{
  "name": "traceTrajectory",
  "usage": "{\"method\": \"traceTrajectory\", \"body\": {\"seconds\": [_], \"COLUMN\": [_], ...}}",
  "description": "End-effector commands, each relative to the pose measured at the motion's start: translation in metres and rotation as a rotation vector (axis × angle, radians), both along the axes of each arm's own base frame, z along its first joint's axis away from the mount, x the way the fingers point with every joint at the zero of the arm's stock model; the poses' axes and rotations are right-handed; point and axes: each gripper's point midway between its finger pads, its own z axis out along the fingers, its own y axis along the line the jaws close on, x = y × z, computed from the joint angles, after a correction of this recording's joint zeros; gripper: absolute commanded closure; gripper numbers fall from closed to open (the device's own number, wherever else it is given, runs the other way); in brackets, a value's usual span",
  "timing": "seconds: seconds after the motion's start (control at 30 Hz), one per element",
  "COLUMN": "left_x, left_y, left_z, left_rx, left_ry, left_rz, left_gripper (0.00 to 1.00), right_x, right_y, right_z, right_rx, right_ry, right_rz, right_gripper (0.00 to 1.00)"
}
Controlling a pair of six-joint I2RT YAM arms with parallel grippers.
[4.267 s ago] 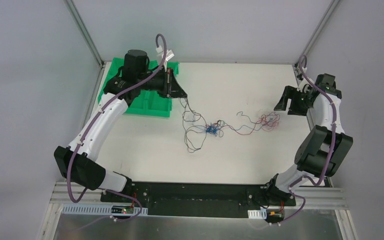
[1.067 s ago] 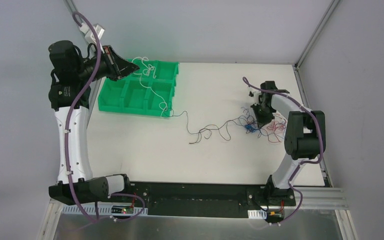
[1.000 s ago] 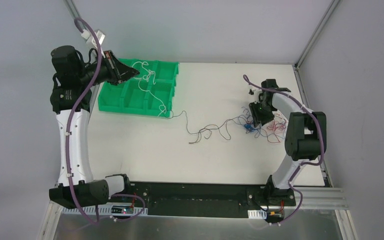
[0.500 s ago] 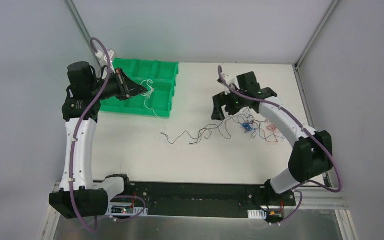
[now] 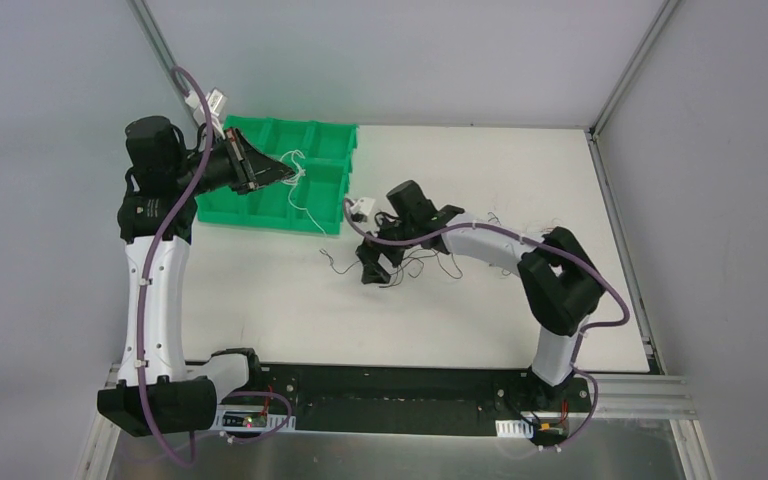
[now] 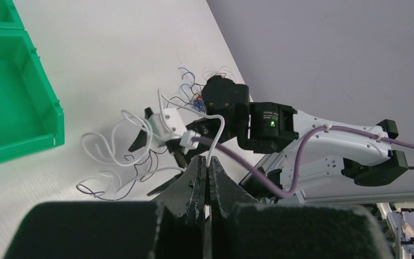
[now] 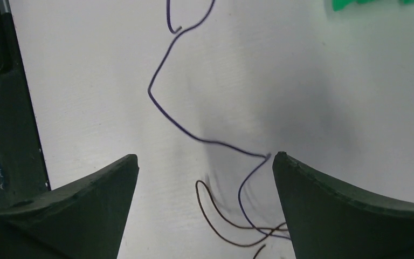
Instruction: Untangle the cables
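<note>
On the white table (image 5: 260,320), your green bin (image 5: 260,205) sits at the far left. Your left gripper (image 5: 288,176) hangs over the bin's right end, clamped tight on a white cable (image 6: 113,156) that dangles in loops. Your right gripper (image 7: 205,156) is spread wide open, low over the dark cables (image 5: 415,262) mid-table, and a blue cable (image 7: 167,110) lies between its fingers.

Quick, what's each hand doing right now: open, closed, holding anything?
Left hand: closed on a white cable.
Right hand: open, holding nothing, above loose dark cables.
</note>
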Motion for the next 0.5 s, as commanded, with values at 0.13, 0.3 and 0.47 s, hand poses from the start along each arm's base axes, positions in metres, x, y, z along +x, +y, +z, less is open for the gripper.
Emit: {"method": "traceTrajectory", "body": {"seconds": [0.13, 0.3, 0.47], "left_x": [0.013, 0.033, 0.044], "left_y": [0.007, 0.048, 0.116], "left_z": [0.01, -0.001, -0.04], "left_rx": [0.002, 0.1, 0.389], "left_ry": [-0.027, -0.012, 0.032], "left_rz": [0.041, 0.213, 0.444], "left_gripper": [1.0, 1.0, 1.0], "right_x": [0.008, 0.008, 0.011], "right_y": [0.05, 0.0, -0.104], "right_z": [-0.005, 0.009, 0.03], "right_rx": [-0.01, -0.135, -0.154], "right_ry": [-0.254, -0.309, -0.176], "right_rz": [0.159, 0.085, -0.144], "right_gripper": [0.42, 1.0, 1.0]}}
